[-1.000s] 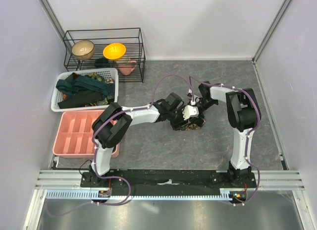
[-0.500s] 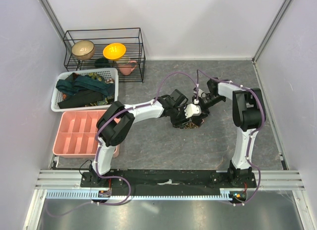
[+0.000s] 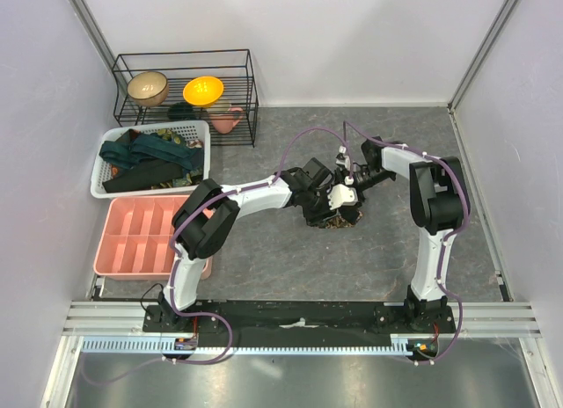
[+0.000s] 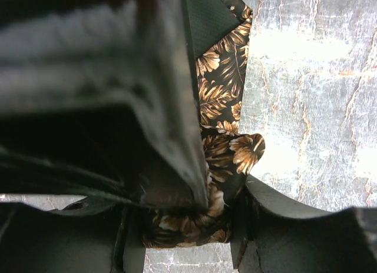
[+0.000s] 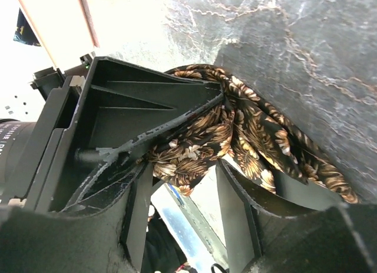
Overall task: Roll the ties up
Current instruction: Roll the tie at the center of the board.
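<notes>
Down at the middle of the table (image 4: 318, 108), the left gripper (image 4: 185, 223) has its two fingers pressed in on a wad of the brown leaf-print tie (image 4: 221, 108), and the fabric fills the gap between them. The right gripper (image 5: 184, 167) meets it from the opposite side with its fingers (image 5: 235, 214) spread. A fold of the same tie hangs between their tips, and light shows through the gap below it.

Under both sets of fingers the tabletop is grey with pale marbled veins, and it is bare around the bundle.

In the left wrist view, a flat stretch of the tie runs from the pinched wad straight away from the fingertips, with its plain dark side showing at the far end. In the right wrist view, loose folds trail off to one side across the table. From above the tie is only a small bunch between the two grippers, so its overall direction cannot be told there.

Farther out to the left, a white mesh basket (image 3: 198, 157) holds other ties (image 3: 145, 153), dark teal and black. A pink tray (image 3: 114, 241) lies just in front of it, and a wire rack (image 3: 251, 91) with a tan bowl (image 3: 147, 88) and a yellow bowl (image 3: 203, 91) stands behind it. White walls (image 3: 352, 39) close in the space on three sides.
</notes>
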